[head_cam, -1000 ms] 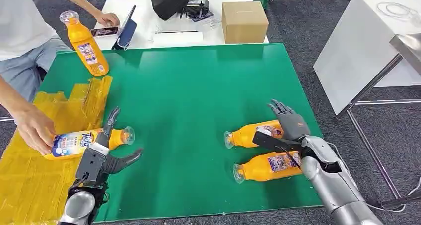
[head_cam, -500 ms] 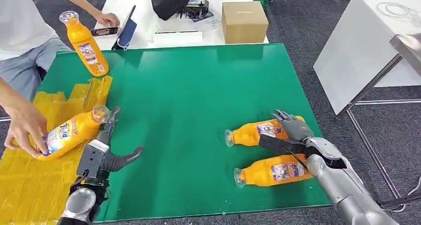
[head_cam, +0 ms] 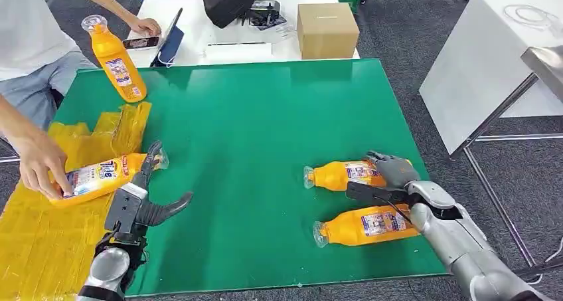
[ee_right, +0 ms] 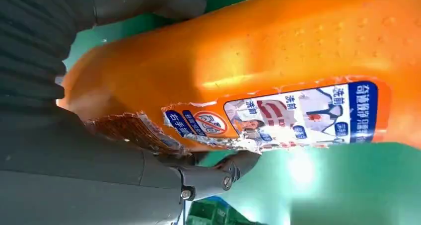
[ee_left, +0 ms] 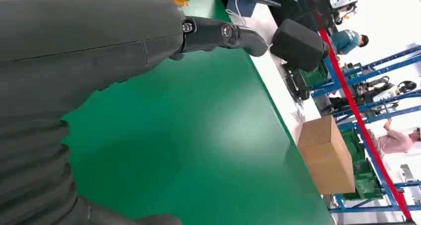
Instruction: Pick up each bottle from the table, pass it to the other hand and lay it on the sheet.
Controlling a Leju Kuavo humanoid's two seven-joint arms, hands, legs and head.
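Observation:
Two orange bottles lie on the green mat point(head_cam: 252, 115) at the right. My right hand point(head_cam: 393, 179) wraps the farther bottle point(head_cam: 340, 175), fingers curled over its base and thumb under it. The right wrist view shows this bottle point(ee_right: 298, 51) pressed against my right hand point(ee_right: 74, 160). The nearer bottle point(head_cam: 368, 225) lies just beside my forearm. My left hand point(head_cam: 143, 201) hovers at the mat's left edge, fingers apart and holding nothing. A third bottle point(head_cam: 99, 176) lies on the yellow sheet point(head_cam: 40, 241) with a person's hand point(head_cam: 36, 165) on it. A fourth bottle point(head_cam: 118, 60) stands upright at the back left.
A person sits at the left. A white table behind the mat carries a cardboard box point(head_cam: 326, 27), a dark bag point(head_cam: 226, 0) and a tablet point(head_cam: 170, 43). Another white table point(head_cam: 491, 55) stands at the right.
My right hand has come down and curled its fingers around the farther bottle. The person tilted the bottle on the sheet up, then laid it flatter. My left hand has barely moved.

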